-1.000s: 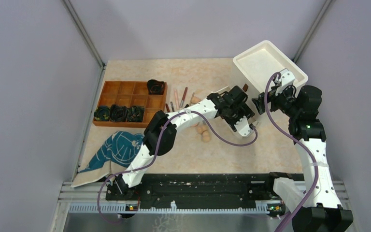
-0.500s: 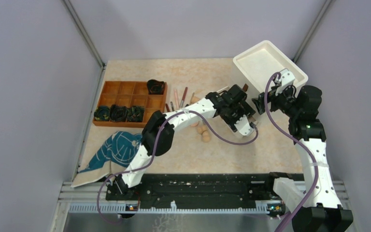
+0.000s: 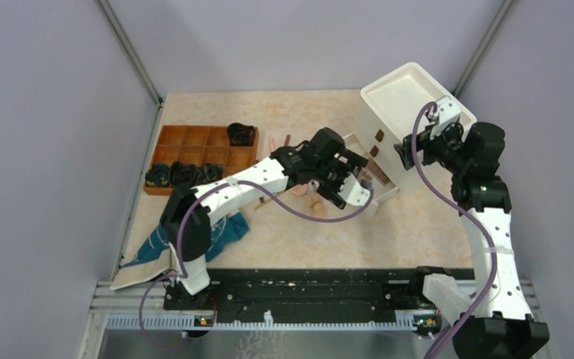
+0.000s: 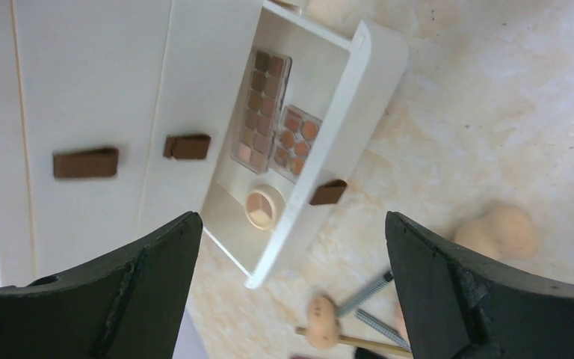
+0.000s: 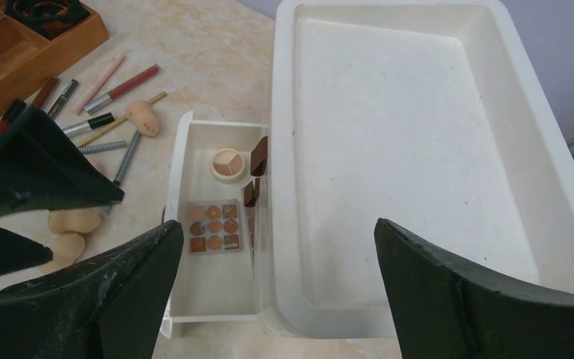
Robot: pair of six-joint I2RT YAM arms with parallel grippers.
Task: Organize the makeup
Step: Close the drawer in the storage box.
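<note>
The lowest drawer (image 4: pixel 232 217) of a white drawer unit (image 3: pixel 411 93) stands pulled out. In it lie a brown-pink eyeshadow palette (image 4: pixel 269 112) and a small round compact (image 4: pixel 263 206); both also show in the right wrist view, the palette (image 5: pixel 214 227) and the compact (image 5: pixel 226 161). Tan sponges (image 4: pixel 497 232) and slim pencils and tubes (image 5: pixel 123 82) lie on the table left of the drawer. My left gripper (image 4: pixel 291 224) is open and empty just above the drawer's front handle (image 4: pixel 327 192). My right gripper (image 5: pixel 278 232) is open and empty above the unit.
A wooden compartment box (image 3: pixel 202 146) with dark coiled items stands at the back left. A teal patterned cloth (image 3: pixel 157 239) lies at the front left, partly under my left arm. The unit's top is a shallow white tray (image 5: pixel 403 149). Two upper drawers (image 4: pixel 82 161) are shut.
My left gripper has drawn back to the left and the lowest drawer has stayed out. The gripper now stands open off the handle. My right gripper lifted slightly.
</note>
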